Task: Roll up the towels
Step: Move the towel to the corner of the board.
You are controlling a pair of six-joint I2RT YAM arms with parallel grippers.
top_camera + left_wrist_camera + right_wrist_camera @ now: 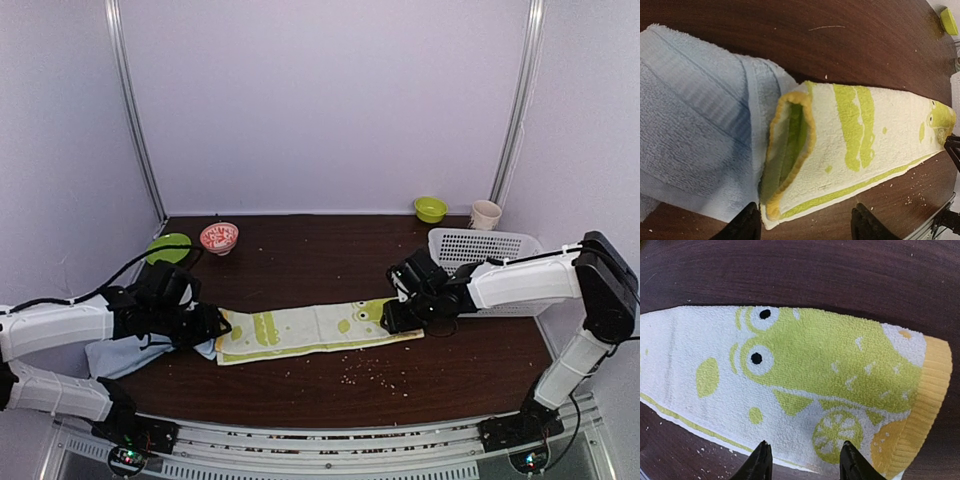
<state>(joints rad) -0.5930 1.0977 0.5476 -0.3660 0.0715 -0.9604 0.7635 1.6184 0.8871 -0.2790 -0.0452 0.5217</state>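
At the far left of the bench (300,260), a flat green plate (170,248) and a red-patterned bowl (218,238) are seen near the back, close together. In front of them, the left arm (60,330) is stretched low over the pale blue towel (120,357), which lies spread and loosely folded at the near left edge. The left jaws are held open above the seam where the two towels meet. In the left wrist view their dark fingertips (746,225) are set well apart and nothing is gripped between them.

The lime-green and cream towel (310,330) is laid out flat as a long strip across the middle of the bench. Its left end touches the blue towel and is turned over on itself, so that the yellow edge (790,150) forms an open loop. Pale crumbs (372,372) are scattered on the wood just in front of the strip.

The strip's right end, printed with a green face and a lemon slice, is hovered over by the right arm (520,280). The right jaws are also parted, with the fingertips (760,462) shown apart over the near edge of the cloth and nothing clamped. Behind, a white perforated basket (480,246), a small green bowl (430,208) and a pale cup (485,213) are placed at the back right.
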